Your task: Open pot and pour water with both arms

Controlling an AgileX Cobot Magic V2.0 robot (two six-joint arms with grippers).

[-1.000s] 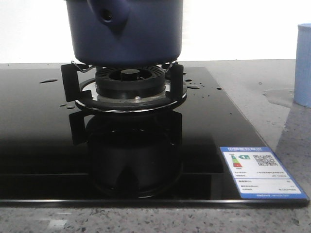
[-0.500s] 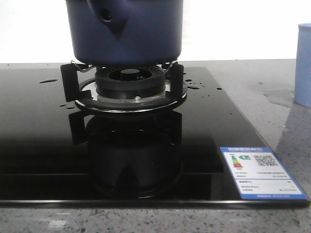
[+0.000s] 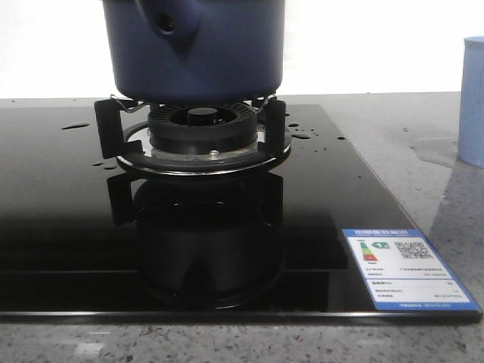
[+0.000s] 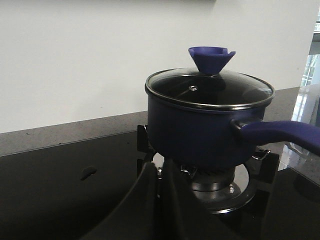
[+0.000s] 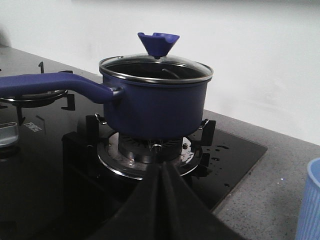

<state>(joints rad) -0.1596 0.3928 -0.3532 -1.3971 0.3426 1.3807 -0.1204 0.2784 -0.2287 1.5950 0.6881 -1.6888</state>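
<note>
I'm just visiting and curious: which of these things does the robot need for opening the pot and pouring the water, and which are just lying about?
For the job:
pot
glass lid
lid knob
pot handle
light-blue cup

Just there:
burner
black glass cooktop
energy label sticker
spilled water

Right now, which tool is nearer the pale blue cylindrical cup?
Right. The right tool is close to the pale blue cylindrical cup, on that side of the dark navy-blue pot. The left tool is across the pot, with the cup outside its view.
</note>
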